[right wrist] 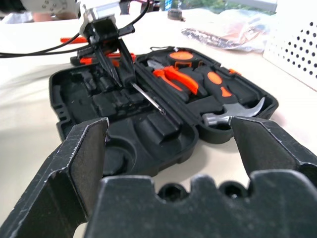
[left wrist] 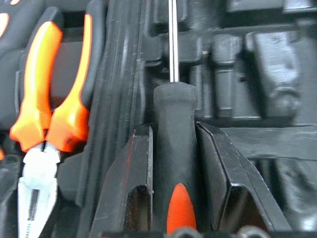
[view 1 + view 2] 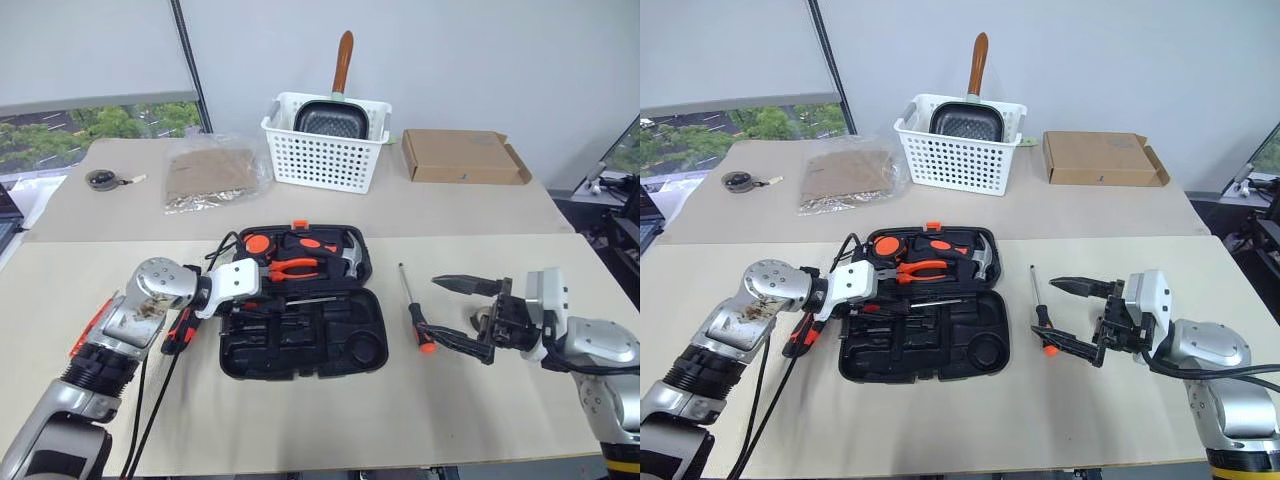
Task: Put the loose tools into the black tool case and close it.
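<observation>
You see the black plastic clamshell tool case lying open at the table's centre. The orange-handled pliers and steel-headed hammer sit in its far half. The left gripper hangs over the case's near half, fingers pinching a long screwdriver w/ black-and-orange handle, shaft along the hinge. A 2nd long black-and-orange screwdriver lies on the table right of the case. The right gripper is beside it, fingers spread wide, holding nothing.

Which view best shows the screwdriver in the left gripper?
The left wrist view: the fingers clamp the screwdriver's black handle. The right wrist view shows it slanting over the open black tool case; the head views show mostly its shaft.
</observation>
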Controlling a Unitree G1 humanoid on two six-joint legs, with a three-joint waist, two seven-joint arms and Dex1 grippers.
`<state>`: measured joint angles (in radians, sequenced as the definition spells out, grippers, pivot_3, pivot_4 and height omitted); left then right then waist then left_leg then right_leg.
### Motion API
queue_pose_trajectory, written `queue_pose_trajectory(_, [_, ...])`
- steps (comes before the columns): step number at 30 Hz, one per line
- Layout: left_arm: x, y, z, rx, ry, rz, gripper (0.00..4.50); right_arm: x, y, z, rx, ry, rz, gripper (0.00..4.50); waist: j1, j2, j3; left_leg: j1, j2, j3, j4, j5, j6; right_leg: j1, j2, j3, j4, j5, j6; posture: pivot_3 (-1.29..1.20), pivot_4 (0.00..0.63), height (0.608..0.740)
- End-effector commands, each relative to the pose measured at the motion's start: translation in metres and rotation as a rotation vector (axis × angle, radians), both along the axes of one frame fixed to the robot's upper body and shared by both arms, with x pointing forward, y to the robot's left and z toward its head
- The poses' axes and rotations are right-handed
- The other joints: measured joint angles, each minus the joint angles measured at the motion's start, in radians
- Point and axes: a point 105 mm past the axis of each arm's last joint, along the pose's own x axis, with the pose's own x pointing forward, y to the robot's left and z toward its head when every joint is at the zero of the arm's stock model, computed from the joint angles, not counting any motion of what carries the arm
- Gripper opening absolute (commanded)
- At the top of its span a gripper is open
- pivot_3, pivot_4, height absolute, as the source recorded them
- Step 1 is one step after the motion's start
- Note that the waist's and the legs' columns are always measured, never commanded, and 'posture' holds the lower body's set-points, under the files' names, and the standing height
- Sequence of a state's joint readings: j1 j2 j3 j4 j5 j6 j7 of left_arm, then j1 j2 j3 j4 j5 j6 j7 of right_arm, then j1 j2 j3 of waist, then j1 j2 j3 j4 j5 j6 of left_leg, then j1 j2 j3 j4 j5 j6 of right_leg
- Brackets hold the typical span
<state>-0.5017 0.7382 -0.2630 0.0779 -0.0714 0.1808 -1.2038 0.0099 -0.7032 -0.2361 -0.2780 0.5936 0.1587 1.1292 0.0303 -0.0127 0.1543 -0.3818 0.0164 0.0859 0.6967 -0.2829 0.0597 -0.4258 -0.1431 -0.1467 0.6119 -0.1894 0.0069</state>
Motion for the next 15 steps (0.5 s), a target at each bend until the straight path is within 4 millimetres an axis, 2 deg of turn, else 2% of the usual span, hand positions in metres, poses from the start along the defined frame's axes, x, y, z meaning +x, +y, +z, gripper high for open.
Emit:
queue_pose_trajectory(1, [0.005, -0.007, 0.002, 0.044, -0.072, -0.024, 0.85, -0.001, 0.007, 0.015, 0.002, -0.075, 0.01, 4.5, 0.007, 0.0, 0.0, 0.0, 0.0, 0.0, 0.001, 0.0, 0.0, 0.0, 0.0, 0.0, 0.0, 0.0, 0.0, 0.0, 0.15, 0.7])
queue_pose_trajectory(7, [0.011, -0.01, 0.007, 0.055, -0.12, -0.033, 0.85, 0.002, 0.012, 0.018, 0.006, -0.081, 0.014, 4.5, 0.017, 0.001, 0.0, 0.0, -0.001, 0.0, 0.003, 0.0, 0.004, 0.001, -0.003, 0.0, 0.0, 0.0, 0.0, 0.0, 0.15, 0.7])
queue_pose_trajectory(12, [0.015, -0.016, 0.02, 0.002, -0.168, -0.027, 0.85, 0.002, 0.015, 0.019, 0.01, -0.081, 0.017, 4.5, 0.019, 0.001, 0.0, -0.001, -0.001, -0.001, 0.003, 0.0, 0.004, 0.001, -0.003, -0.001, 0.0, 0.0, 0.0, 0.0, 0.15, 0.7])
queue_pose_trajectory(13, [0.015, -0.018, 0.024, -0.014, -0.18, -0.025, 1.85, 0.002, 0.015, 0.019, 0.011, -0.08, 0.017, 4.5, 0.02, 0.001, 0.0, -0.002, -0.001, -0.001, 0.003, 0.0, 0.004, 0.001, -0.003, -0.001, 0.0, 0.001, 0.0, 0.0, 0.15, 0.7])
queue_pose_trajectory(15, [0.016, -0.02, 0.031, -0.034, -0.202, -0.026, 2.5, 0.002, 0.015, 0.019, 0.013, -0.079, 0.014, 4.5, 0.021, 0.001, 0.001, -0.002, -0.002, -0.001, 0.003, 0.001, 0.004, 0.001, -0.003, -0.001, 0.0, 0.001, 0.0, 0.0, 0.15, 0.7])
